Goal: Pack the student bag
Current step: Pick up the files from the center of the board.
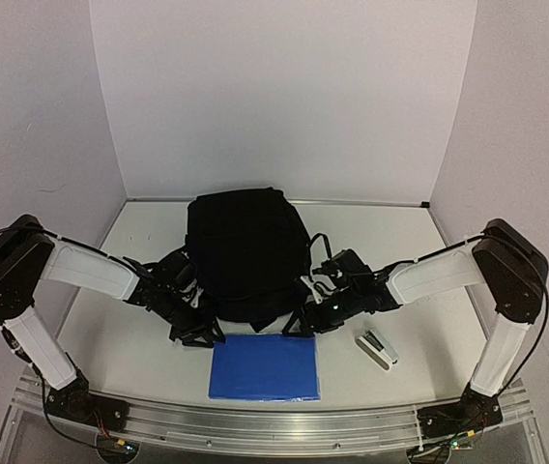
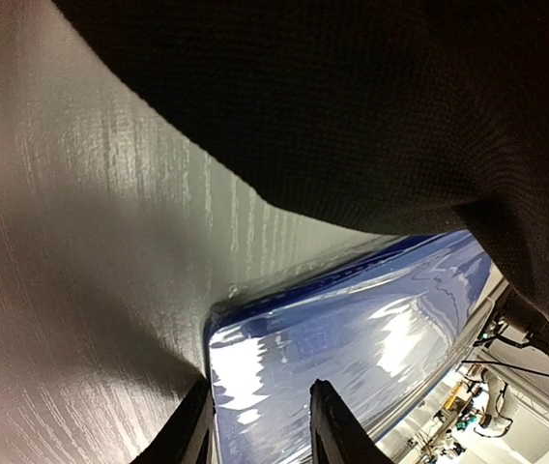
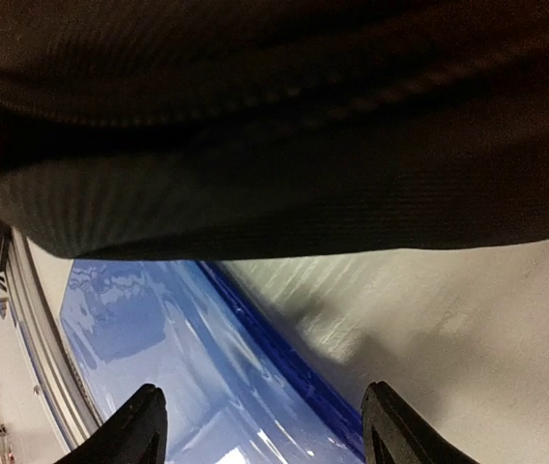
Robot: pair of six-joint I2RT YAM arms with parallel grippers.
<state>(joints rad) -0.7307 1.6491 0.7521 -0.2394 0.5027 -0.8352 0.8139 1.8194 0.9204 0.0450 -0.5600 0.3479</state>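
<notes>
The student bag (image 1: pixel 247 256), a black fabric backpack, lies in the middle of the white table (image 1: pixel 139 358). In front of it lies a glossy blue folder (image 1: pixel 265 368), flat on the table. My left gripper (image 1: pixel 200 335) is low at the bag's front left corner, just off the folder's far left corner. In the left wrist view its fingers (image 2: pixel 193 430) stand apart over that corner of the folder (image 2: pixel 352 329), holding nothing, with the bag (image 2: pixel 371 106) above. My right gripper (image 1: pixel 303 326) is open wide over the folder's (image 3: pixel 158 358) far right edge, under the bag's fabric (image 3: pixel 274 126).
A grey and white stapler (image 1: pixel 376 348) lies to the right of the folder, near the right arm. The bag's straps (image 1: pixel 319 253) trail out beside the right gripper. A metal rail (image 1: pixel 274 425) runs along the table's near edge. White walls close in the back and sides.
</notes>
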